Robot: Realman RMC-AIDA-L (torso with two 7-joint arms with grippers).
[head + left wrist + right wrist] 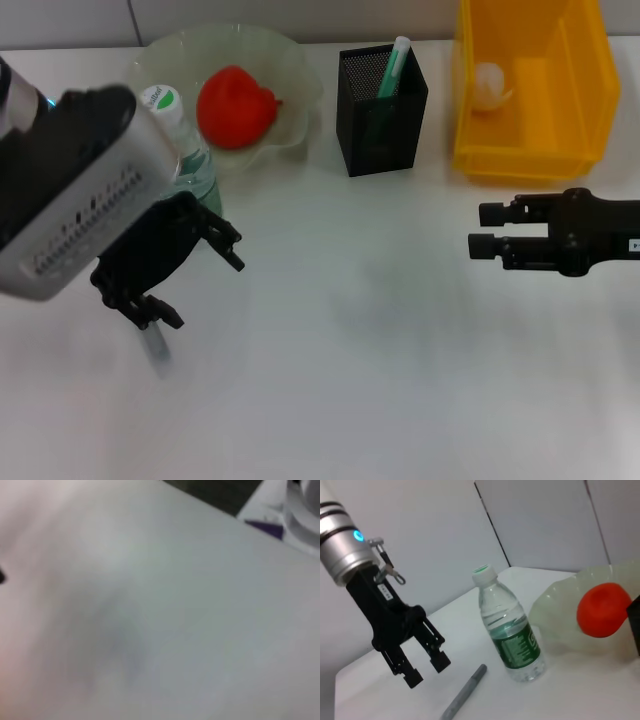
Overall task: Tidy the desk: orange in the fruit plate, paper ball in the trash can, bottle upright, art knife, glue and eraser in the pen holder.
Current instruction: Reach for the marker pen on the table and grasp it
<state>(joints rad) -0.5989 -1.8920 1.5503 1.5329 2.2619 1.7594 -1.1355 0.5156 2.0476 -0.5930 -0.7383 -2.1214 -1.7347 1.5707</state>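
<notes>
My left gripper (200,292) hangs open just above a grey art knife (156,347) lying on the white desk; the right wrist view shows this gripper (427,671) open beside the knife (465,695). The bottle (180,140) stands upright behind it, next to the fruit plate (290,70), which holds the orange (237,107). A green-and-white glue stick (393,68) stands in the black mesh pen holder (380,130). The paper ball (490,85) lies in the yellow trash can (560,120). My right gripper (484,229) rests open at the right. The eraser is out of view.
Plate, pen holder and trash can line the desk's far edge. Bare white desk (360,350) spreads across the middle and front. The left wrist view shows mostly blurred desk surface (150,630).
</notes>
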